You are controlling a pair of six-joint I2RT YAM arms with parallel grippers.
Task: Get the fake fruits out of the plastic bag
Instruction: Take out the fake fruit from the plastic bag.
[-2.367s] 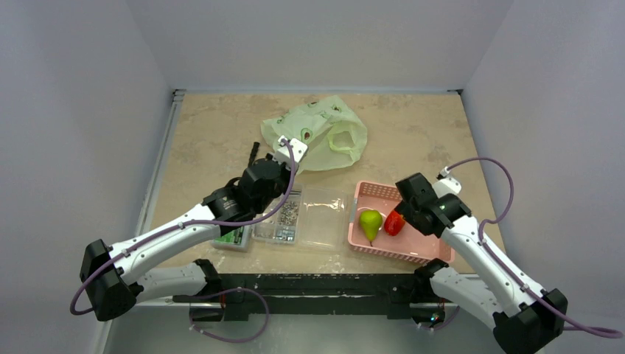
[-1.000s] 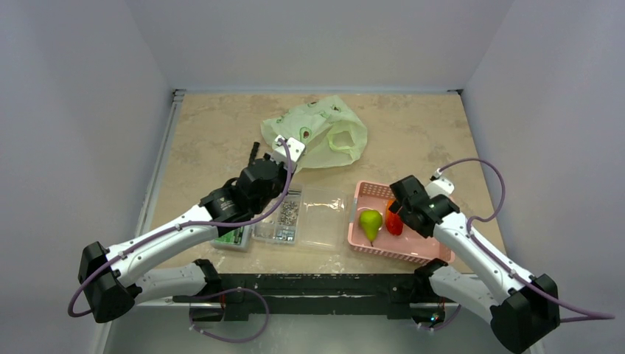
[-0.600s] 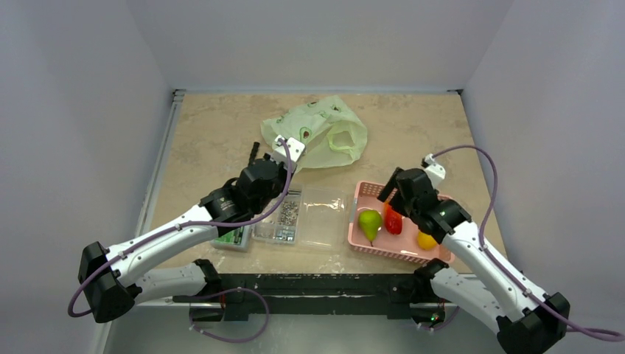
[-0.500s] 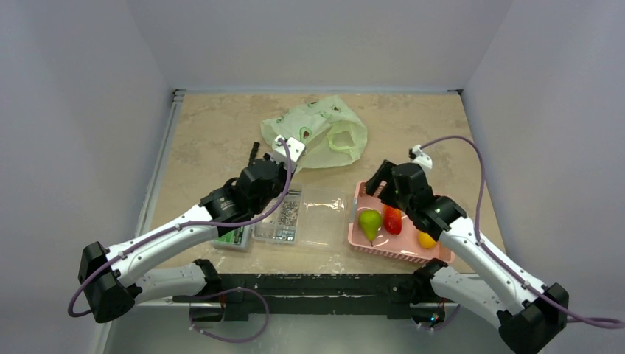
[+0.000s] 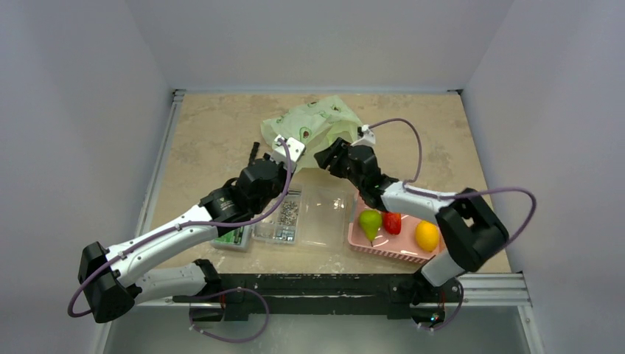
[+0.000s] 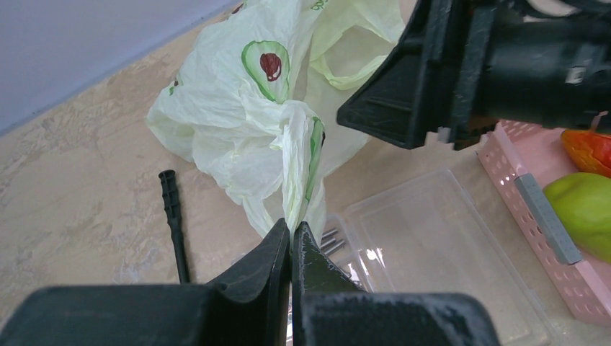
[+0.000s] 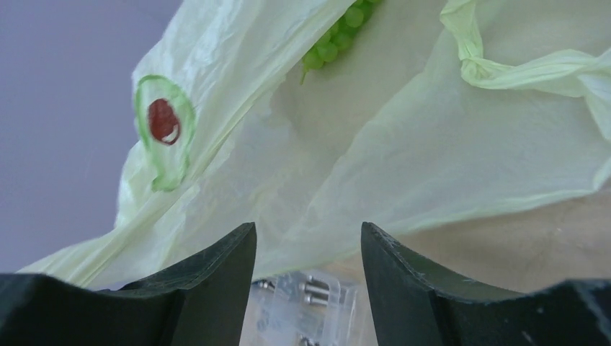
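Nearest to the arm bases, the pink basket holds three of the fake fruits: a green pear, a red piece and a yellow lemon. They are out of the bag. Beside the basket lies a clear box.

Behind the box, the left gripper is pressed closed on a fold of the plastic bag and lifts this fold a little. The right gripper has its jaws apart, with nothing between them, and points into the bag's mouth.

The bag lies at the far middle of the table. It is thin, pale yellow-green film with printed avocados and a loop handle. I judge it very light and soft; it will crumple and slide, so it needs to be held at the edge.

Deep inside sits the green grape bunch. It looks glossy and bumpy, probably light and slippery. Closing around its middle seems safest.
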